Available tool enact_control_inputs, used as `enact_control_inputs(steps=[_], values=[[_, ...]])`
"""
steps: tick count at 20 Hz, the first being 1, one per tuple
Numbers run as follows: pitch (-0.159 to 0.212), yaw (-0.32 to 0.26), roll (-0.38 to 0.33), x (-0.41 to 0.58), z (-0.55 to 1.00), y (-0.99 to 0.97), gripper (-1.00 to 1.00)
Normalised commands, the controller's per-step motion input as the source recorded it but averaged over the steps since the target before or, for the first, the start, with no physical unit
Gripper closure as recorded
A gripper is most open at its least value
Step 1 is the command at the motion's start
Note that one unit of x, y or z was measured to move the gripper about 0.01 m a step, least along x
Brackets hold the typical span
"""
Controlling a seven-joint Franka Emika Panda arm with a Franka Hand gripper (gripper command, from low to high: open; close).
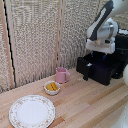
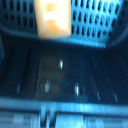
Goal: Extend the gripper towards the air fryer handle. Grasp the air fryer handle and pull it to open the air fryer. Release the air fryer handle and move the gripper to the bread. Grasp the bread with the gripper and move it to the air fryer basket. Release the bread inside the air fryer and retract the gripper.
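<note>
The bread [image 2: 52, 18] is in the open air fryer basket [image 1: 98, 69] at the exterior view's right, released by the open fingers. Best to retract the gripper now, clear of the walls.

Glossy black air fryer [image 1: 107, 62]; golden-brown bread [image 2: 52, 17]; pink mug [image 1: 61, 75]; white bowl [image 1: 52, 88], yellow chunks; white plate [image 1: 32, 111], floral-patterned rim; pale wooden table [image 1: 90, 105].
</note>
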Motion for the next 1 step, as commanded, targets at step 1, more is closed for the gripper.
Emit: enact_control_inputs(steps=[1], values=[[0.182,-0.077,0.0,0.114,0.65,0.23,-1.0]])
